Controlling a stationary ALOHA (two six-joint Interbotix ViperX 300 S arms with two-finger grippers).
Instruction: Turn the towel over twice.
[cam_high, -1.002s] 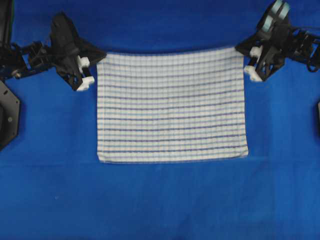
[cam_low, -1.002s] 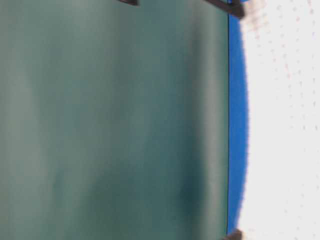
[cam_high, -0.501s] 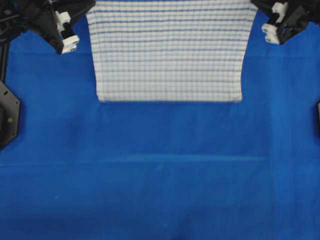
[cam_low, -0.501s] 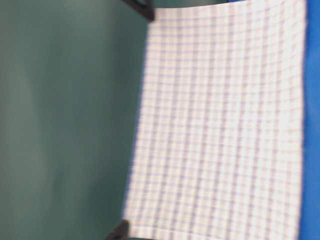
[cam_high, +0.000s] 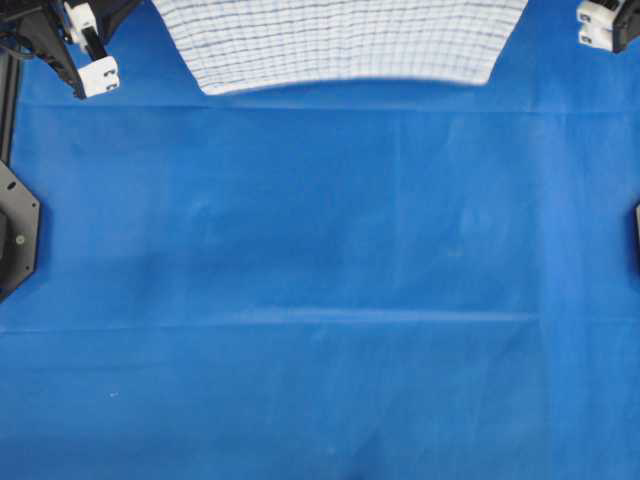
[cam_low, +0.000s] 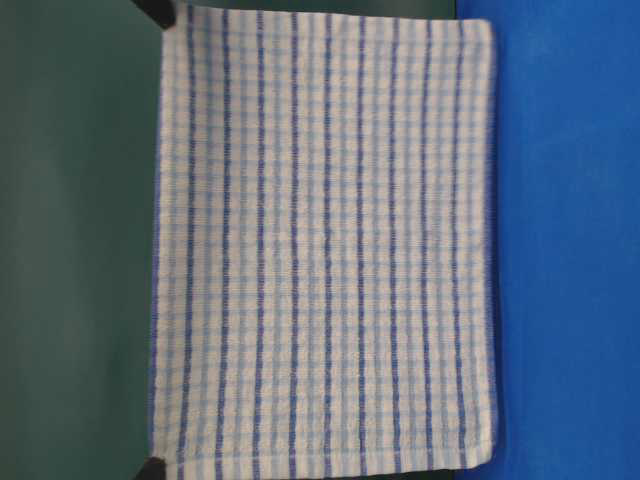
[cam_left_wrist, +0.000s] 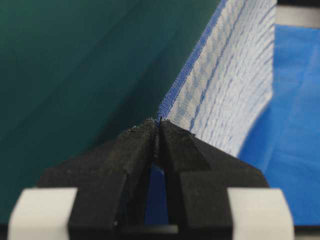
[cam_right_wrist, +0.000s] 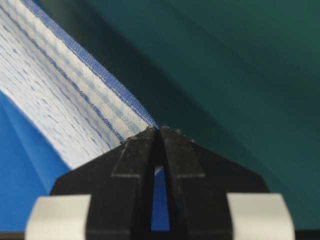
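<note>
The blue sheet (cam_high: 320, 300) covers the table, lying flat and bare across the overhead view. At that view's far edge, the towel (cam_high: 340, 40) appears as a foreshortened strip with its bottom hem curving, lifted clear of the sheet. The table-level view gives what the overhead cannot: the towel (cam_low: 325, 240) hangs as a full flat rectangle in front of the green backdrop (cam_low: 70, 250), its long axis running level from left to right, dark blue stripes along that axis, its lower hem near the sheet. My left gripper (cam_left_wrist: 159, 131) is pressed together, pinching 1 upper corner. My right gripper (cam_right_wrist: 158, 134) is likewise closed on the other upper corner, the top hem stretched taut between my 2 grips.
</note>
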